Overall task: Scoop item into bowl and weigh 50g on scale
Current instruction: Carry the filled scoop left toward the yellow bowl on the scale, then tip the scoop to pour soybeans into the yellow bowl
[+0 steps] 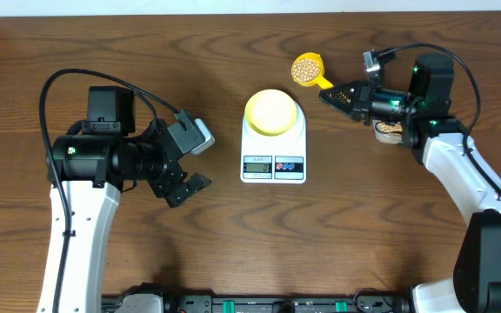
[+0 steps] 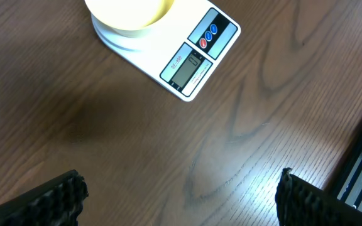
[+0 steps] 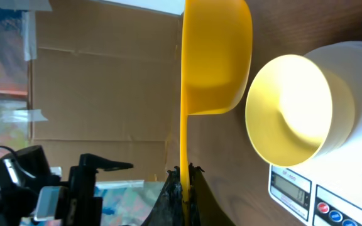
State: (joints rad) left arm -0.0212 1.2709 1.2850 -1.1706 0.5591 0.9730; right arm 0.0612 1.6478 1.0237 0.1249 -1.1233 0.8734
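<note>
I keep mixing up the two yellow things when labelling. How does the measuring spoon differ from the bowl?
The measuring spoon is deep yellow; the bowl is pale yellow. The spoon is full of beans; the bowl shows none. The spoon has a long handle clamped in the shut right tool; the bowl has no handle and sits on the scale. Both are round and open-topped.
</note>
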